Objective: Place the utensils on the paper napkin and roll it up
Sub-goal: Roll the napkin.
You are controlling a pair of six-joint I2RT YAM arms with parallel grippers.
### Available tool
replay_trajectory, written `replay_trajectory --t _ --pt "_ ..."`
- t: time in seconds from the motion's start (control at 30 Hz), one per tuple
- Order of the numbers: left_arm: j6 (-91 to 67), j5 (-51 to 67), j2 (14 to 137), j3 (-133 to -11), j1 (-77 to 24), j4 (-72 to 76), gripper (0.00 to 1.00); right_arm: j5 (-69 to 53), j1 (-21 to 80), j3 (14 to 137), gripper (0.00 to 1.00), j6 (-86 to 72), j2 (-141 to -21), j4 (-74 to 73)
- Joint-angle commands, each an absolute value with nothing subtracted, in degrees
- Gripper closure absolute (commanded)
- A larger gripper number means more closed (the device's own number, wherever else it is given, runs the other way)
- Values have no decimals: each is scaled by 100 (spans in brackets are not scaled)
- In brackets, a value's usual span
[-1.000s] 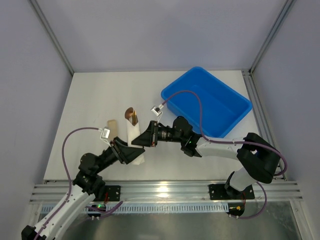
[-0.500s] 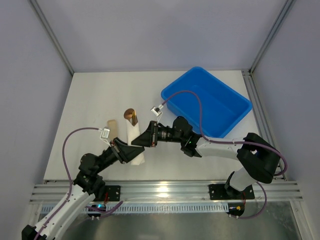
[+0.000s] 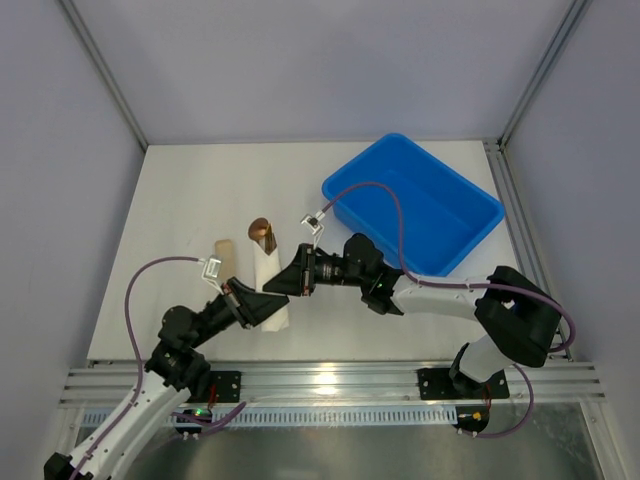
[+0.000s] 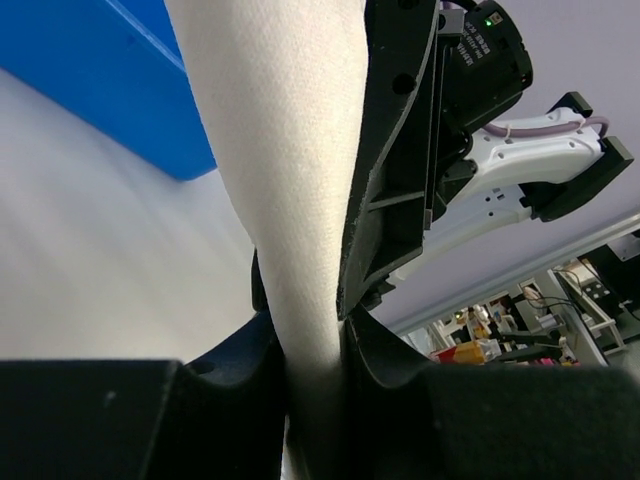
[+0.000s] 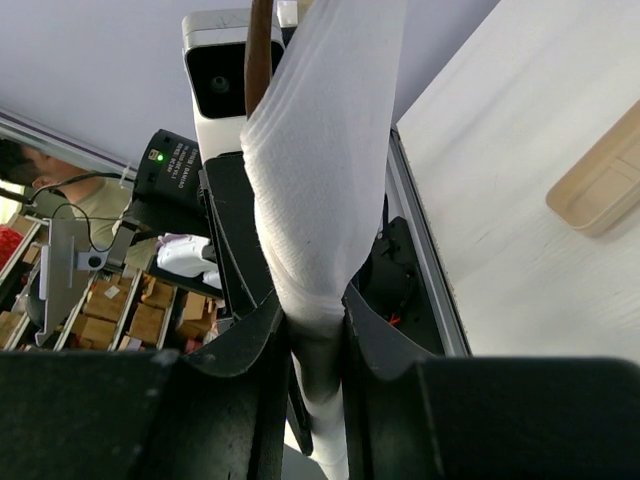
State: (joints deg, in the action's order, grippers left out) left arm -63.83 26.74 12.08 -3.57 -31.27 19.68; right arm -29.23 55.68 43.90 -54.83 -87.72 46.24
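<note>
Top external view shows the left claw (image 3: 260, 310) drawn in from a wider gap a second ago to a pinch on the near end of the napkin (image 3: 268, 265), which is now a white roll held well above the table (image 3: 180, 200). The right claw (image 3: 275, 284) has not changed and stays clamped on the roll's middle from the other side. Both wrist views confirm it, with the paper squeezed thin between each pair of fingers. The round bowl of the spoon (image 3: 262, 231) pokes out of the far end; the fork is hidden, presumably wrapped inside. A beige piece (image 3: 224, 254) lies just beside the roll, and the blue bin (image 3: 470, 225) sits well apart. With both claws now on the roll, the rolling looks nearly finished, probably needing only a last tightening turn or setting down
</note>
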Motion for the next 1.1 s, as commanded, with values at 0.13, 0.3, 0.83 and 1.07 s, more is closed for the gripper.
replay_trajectory --t 0.13,0.3,0.83,1.07 --pt "-5898 2768 1213 -817 -3138 1257 100 -2620 5651 4614 96 -5028 -8288 4246" --pt "-5906 2839 1160 -817 -3138 1248 100 -2575 5651 4570 96 -5027 -8253 4289" --pt "-5827 2663 694 -844 -3138 808 42 -2610 5704 4544 96 -5045 -8235 4359" --pt "-5871 2654 624 -826 -3138 853 59 -2575 5704 4491 96 -5027 -8218 4342"
